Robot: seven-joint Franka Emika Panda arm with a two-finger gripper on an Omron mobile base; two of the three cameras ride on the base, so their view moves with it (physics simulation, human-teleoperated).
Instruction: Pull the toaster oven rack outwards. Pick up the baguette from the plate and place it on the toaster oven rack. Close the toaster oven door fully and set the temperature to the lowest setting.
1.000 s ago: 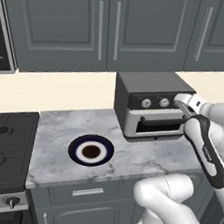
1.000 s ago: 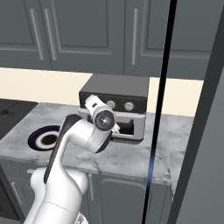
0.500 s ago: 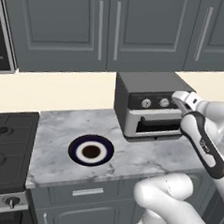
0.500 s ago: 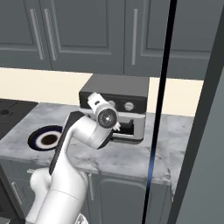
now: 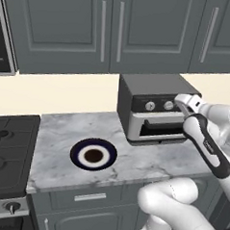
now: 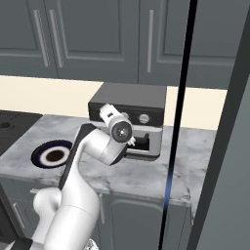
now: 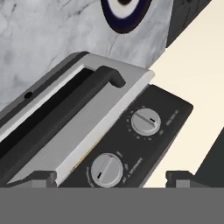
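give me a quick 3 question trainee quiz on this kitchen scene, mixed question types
1. True or false: the plate on the counter has nothing on it.
2. The gripper faces which part of the toaster oven? A) its top B) its knob strip C) its back
3. Fill in: the gripper's jaws stand ____.

Key: 1 true; 2 B, two silver knobs lie between the fingertips in the hand view; 3 open.

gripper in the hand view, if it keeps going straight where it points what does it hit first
Most likely the toaster oven's black control strip, at the lower silver knob between the open gripper's fingertips; depth is hard to judge.
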